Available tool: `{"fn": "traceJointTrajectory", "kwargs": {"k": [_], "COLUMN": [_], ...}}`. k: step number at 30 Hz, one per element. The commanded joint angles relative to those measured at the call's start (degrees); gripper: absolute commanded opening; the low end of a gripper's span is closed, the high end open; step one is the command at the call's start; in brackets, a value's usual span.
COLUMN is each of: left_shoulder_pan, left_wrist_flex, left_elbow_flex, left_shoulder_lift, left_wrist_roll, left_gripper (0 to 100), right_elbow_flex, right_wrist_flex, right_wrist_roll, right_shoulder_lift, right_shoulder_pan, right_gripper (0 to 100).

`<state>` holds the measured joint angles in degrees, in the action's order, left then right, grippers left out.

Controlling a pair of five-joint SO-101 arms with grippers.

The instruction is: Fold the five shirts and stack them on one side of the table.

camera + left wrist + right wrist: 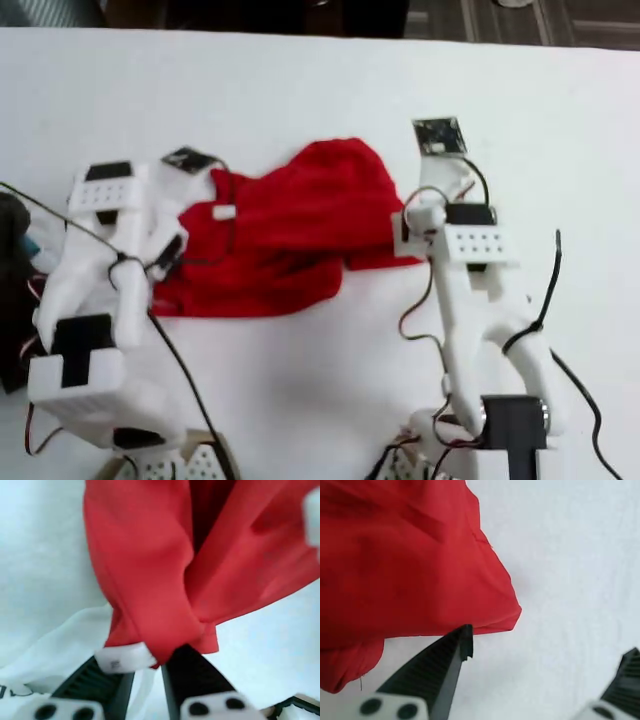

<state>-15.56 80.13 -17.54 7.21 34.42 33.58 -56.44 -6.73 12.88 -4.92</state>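
From up high, the red shirt point(285, 230) lies all bunched up in the middle of the white worktop point(300, 80), between my two arms. My left claw point(172, 252) is at one side of it and my right claw point(420, 222) is at the other. In my left wrist view, my left claw point(150, 662) pinches a fold of the red shirt point(150, 580), right by a small white tag point(125, 657). In my right wrist view, my right claw point(547, 647) is spread wide and holds nothing. One of its tips sits just beside a corner of the red shirt point(395, 570).
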Motion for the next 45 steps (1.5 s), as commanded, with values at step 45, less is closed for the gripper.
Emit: {"fn": "traceJointTrajectory", "kwargs": {"k": [45], "left_shoulder_pan": [-15.5], "left_wrist_flex": [22.1], "left_elbow_flex": [31.3], "left_shoulder_lift": [-3.4], "left_wrist_roll": [0.4], "left_gripper": [2], "right_elbow_flex": [-72.4], "right_wrist_flex": [-25.3], "right_wrist_roll": [0.4], "right_shoulder_lift": [-56.1], "right_shoulder_pan": [-13.5], "right_gripper": [43.2]}}
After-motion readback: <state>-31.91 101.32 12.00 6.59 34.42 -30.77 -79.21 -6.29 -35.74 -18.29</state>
